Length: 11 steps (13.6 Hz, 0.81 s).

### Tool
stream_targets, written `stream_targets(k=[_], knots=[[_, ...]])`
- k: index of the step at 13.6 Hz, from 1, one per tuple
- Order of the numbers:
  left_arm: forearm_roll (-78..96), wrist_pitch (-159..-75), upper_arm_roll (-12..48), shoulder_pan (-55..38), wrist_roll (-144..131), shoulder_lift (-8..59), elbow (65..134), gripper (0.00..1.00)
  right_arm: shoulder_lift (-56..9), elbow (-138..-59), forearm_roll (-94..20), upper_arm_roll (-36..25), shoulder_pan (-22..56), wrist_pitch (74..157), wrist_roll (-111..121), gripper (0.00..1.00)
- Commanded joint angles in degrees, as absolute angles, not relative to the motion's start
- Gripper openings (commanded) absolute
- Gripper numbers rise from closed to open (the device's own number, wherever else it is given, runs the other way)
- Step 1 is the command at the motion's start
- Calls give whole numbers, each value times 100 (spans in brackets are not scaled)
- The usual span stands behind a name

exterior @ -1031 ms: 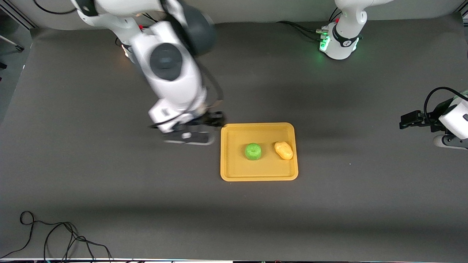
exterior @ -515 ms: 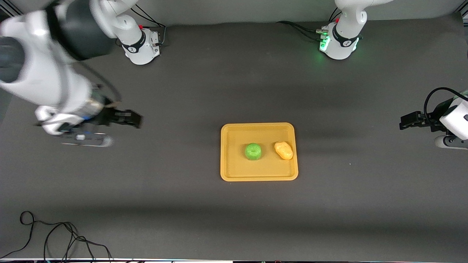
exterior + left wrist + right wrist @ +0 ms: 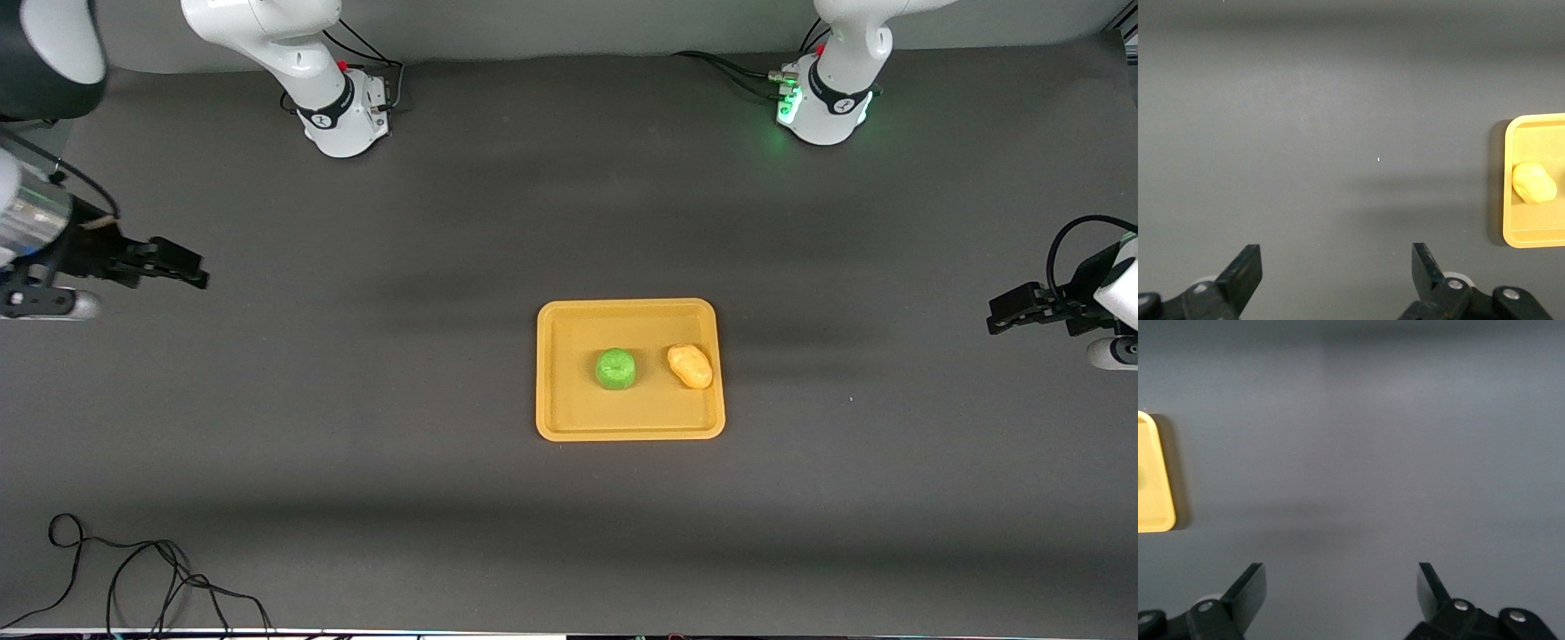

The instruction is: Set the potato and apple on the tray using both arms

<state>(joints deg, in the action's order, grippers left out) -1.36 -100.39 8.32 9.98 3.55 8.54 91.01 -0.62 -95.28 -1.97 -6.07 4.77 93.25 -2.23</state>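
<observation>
Both tools, left tool (image 3: pixel 1000 320) and right tool (image 3: pixel 191 271), gape wide, empty.

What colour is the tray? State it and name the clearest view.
The tray is a plain yellow-orange, with no pattern. The front view shows it best.

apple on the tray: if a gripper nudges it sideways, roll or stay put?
The apple looks round, so a sideways nudge would probably roll it rather than slide it. The tray has a low raised rim, which would likely stop a slow roll. The potato lies close beside it and could get bumped.
</observation>
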Motion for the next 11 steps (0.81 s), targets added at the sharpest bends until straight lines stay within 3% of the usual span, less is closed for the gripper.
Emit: stream_targets(k=[1,11], knots=[[-325,-9861,817,888,106,660,9176,100,97,-9694,-114,-501,80,9431,166,100],[-255,-9870,809,818,44,729,9167,100,-26,-9422,-53,-510,97,9194,97,100]])
